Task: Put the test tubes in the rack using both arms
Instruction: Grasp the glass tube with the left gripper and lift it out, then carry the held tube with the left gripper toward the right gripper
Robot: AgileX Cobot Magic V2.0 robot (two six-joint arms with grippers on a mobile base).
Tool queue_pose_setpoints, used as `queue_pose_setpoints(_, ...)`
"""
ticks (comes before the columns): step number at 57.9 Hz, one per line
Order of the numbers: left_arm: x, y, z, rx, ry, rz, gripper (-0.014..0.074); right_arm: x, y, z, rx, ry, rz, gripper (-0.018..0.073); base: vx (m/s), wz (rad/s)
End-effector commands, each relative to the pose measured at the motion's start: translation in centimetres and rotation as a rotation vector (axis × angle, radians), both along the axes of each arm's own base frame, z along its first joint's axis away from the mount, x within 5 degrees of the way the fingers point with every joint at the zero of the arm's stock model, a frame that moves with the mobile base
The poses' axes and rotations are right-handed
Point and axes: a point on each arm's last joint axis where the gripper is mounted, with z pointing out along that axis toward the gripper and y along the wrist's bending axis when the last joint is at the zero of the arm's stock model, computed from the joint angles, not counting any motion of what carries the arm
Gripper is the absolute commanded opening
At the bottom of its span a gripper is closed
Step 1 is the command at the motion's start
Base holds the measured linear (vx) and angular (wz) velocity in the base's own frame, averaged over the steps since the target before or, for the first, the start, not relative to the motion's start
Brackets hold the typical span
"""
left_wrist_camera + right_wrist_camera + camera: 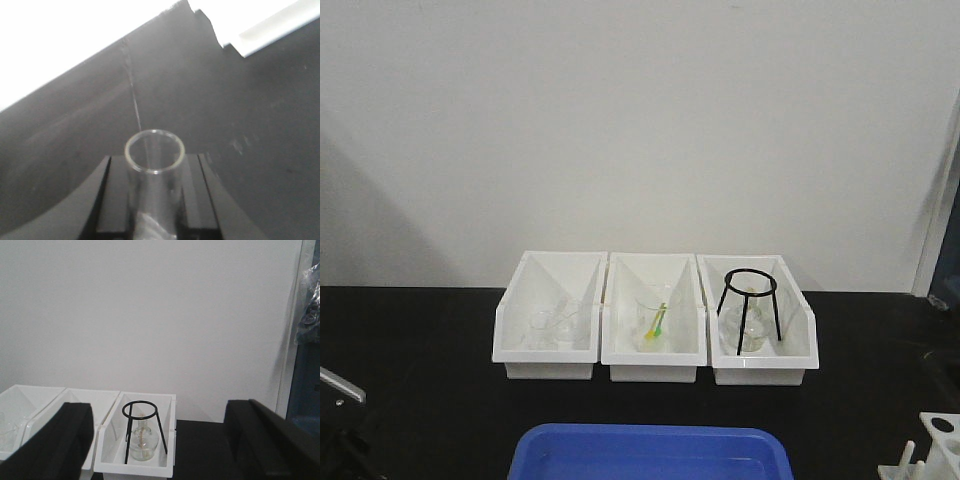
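The left fingers [102, 200] pinch a test tube [155, 195] between them, one black finger on each side of the glass. The tube's open, rimmed end points away from the wrist, out over the black surface [240, 125]. A pale patch sits low inside the tube, too blurred to name. Past it, at the top right of the left wrist view, a corner of a white bin [270, 27] shows against the wall.

The right fingers [55, 440] are spread wide with nothing between them. They face the right-hand bin [112, 460], where a black tripod stand [141, 405] stands over a round glass flask [142, 444].

From the front, three white open-fronted bins stand in a row on the surface near the white wall [640, 120]. The left one [510, 330] holds clear glassware, perhaps more tubes, though the view is too faint to be sure. The middle one [620, 345] holds a clear beaker [655, 315] with something yellow and green in it. A blue tray [650, 440] lies in front of the bins, at the lower edge. The rack [938, 440], white with round holes and upright pegs, is at the lower right corner, well apart from the bins. A silver-grey part of the left arm [340, 388] enters at the lower left.
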Motion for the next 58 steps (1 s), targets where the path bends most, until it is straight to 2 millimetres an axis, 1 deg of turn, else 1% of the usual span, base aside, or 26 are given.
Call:
queue_pose_setpoints(1, 0.7, -0.2, 2.6, -0.011, -0.167, -0.001, 0.0035, -0.1, 0.1, 1.8, -0.006, -0.11, 0.005, 0.0575, 0.0, 0.0)
queue_pose_setpoints(4, 0.7, -0.2, 2.6, -0.011, -0.169, 0.0, -0.002, -0.1, 0.1, 1.8, -0.006, -0.11, 0.005, 0.0575, 0.0, 0.0)
queue_pose_setpoints(5, 0.7, -0.2, 2.6, -0.011, -0.171, 0.0, -0.0024, -0.1, 0.1, 1.8, -0.006, -0.11, 0.005, 0.0575, 0.0, 0.0)
queue_pose_setpoints(14, 0.5, -0.2, 3.3, -0.015, -0.196, 0.001, -0.0022, -0.1, 0.1, 1.8, -0.005, -0.11, 0.004, 0.0575, 0.0, 0.0)
queue_pose_setpoints(18, 0.2, -0.2, 4.2, -0.023, -0.225, 0.003, -0.0022, -0.1, 0.1, 1.8, -0.004, -0.11, 0.004, 0.0575, 0.0, 0.0)
queue_pose_setpoints(25, -0.9, -0.1, 7.2, -0.088, -0.318, 0.016, -0.0022, -0.1, 0.0, 1.7, -0.002, -0.109, 0.004, 0.0575, 0.0, 0.0)
queue_pose_setpoints(29, -1.9, -0.1, 9.4, -0.143, -0.371, 0.023, -0.0022, -0.1, 0.0, 1.7, -0.002, -0.106, 0.004, 0.0575, 0.0, 0.0)
queue_pose_setpoints(35, -2.9, -0.1, 12.4, -0.214, -0.359, 0.029, -0.0022, -0.1, 0.1, 1.7, -0.006, -0.101, 0.004, 0.0575, 0.0, 0.0)
queue_pose_setpoints(44, -3.8, -0.5, 16.8, -0.253, -0.333, 0.013, -0.0022, 0.3, 0.1, 1.2, -0.009, -0.063, 0.003, 0.0568, 0.0, 0.0)
queue_pose_setpoints(47, -3.9, -1.0, 18.4, -0.263, -0.329, -0.009, -0.0022, 0.7, 0.1, 0.9, -0.011, -0.038, 0.003, 0.0561, 0.0, 0.0)
queue_pose_setpoints(51, -4.0, -2.1, 20.0, -0.275, -0.312, -0.05, -0.0022, 1.2, 0.2, 0.4, -0.013, -0.006, 0.005, 0.0549, 0.0, 0.0)
queue_pose_setpoints(55, -4.1, -3.3, 21.2, -0.292, -0.306, -0.097, -0.0022, 1.8, 0.6, 0.0, -0.01, 0.017, 0.03, 0.0531, 0.0, 0.0)
queue_pose_setpoints(58, -4.3, -4.4, 22.0, -0.31, -0.317, -0.139, -0.0022, 2.3, 1.4, -0.4, -0.013, 0.029, 0.073, 0.0517, 0.0, 0.0)
